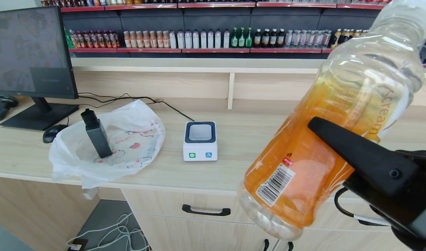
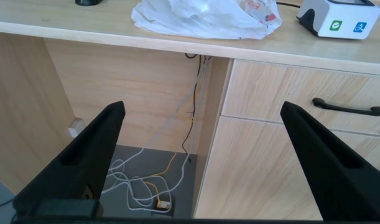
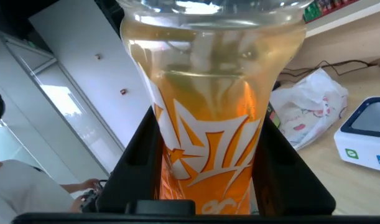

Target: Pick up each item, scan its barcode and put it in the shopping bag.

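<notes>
Right gripper (image 3: pixel 208 134): you have it clamped on the orange drink bottle (image 1: pixel 303 157), one black finger (image 1: pixel 356 153) lying across the near side of the label and both fingers flanking the bottle in the right wrist view. The bottle is in the air, well above the counter (image 1: pixel 233 170), at about 3 o'clock from the scanner (image 1: pixel 200 141) on the head-view dial. It is tilted, with the clear neck toward 1 o'clock and the clear base toward 7. Its barcode (image 1: pixel 276 183) sits low on the label and faces the head camera. Left gripper (image 2: pixel 202 107): fingers spread wide with nothing between them, held below counter level and facing the cabinet front, where loose cables hang. The scanner is a small white box with a dark-framed top window, standing mid-counter. The shopping bag (image 1: pixel 136 129), white plastic with red print, lies open at 9 o'clock from the scanner, close by but not touching it. A dark grey container (image 1: pixel 96 134) stands in the bag, leaning slightly. At 10 o'clock from the bag you see a monitor (image 1: pixel 28 52), with a black mouse (image 1: pixel 52 132) just beside the bag's far-left edge. Shelves of bottles (image 1: pixel 213 38) run along 12 o'clock behind the counter. A black drawer handle (image 1: pixel 206 210) sits at 6 o'clock below the scanner.
</notes>
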`<state>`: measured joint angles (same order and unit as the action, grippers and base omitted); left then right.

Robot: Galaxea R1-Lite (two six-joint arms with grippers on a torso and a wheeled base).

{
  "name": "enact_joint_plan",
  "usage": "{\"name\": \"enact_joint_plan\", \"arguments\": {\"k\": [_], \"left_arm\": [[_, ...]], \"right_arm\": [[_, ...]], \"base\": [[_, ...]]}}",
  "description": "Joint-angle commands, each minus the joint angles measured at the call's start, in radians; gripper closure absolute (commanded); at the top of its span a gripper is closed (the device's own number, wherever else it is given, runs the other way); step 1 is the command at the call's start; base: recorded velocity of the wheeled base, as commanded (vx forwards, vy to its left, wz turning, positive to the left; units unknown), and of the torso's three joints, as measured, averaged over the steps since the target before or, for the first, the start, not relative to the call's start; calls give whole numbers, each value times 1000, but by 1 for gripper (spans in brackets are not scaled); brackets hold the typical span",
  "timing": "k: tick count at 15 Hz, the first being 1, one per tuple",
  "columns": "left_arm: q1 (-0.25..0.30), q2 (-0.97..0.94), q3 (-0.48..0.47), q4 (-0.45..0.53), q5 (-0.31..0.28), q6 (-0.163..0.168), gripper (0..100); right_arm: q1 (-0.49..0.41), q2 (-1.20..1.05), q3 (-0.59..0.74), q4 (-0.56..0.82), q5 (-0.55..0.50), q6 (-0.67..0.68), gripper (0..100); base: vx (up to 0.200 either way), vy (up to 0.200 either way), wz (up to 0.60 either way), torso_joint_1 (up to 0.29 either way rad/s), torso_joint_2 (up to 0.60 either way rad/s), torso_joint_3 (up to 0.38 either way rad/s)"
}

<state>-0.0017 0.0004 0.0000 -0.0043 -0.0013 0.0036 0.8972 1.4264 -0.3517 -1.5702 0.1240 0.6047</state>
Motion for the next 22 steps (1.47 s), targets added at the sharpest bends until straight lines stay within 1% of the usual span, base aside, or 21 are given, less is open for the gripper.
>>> {"name": "enact_joint_plan", "arguments": {"k": [1,4,15,16,20,22], "left_arm": [[0,0,0,0,0,1,0],[0,0,0,0,0,-1,0],[0,0,0,0,0,-2,0],[0,0,0,0,0,-2,0],[0,0,0,0,0,-4,0],[0,0,0,0,0,-5,0]], "right_arm": [[29,-21,-10,-1,0,18,100],[77,-26,-21,-1,0,18,100],[75,-35,-20,-1,0,26,100],[66,-29,-20,-1,0,21,100],[-64,40,-96,-1,2,-75,100],[-159,98,-124,-1,5,-184,100]], "base": [[0,0,0,0,0,0],[0,0,0,0,0,0],[0,0,0,0,0,0],[0,0,0,0,0,0],[0,0,0,0,0,0],[0,0,0,0,0,0]]}}
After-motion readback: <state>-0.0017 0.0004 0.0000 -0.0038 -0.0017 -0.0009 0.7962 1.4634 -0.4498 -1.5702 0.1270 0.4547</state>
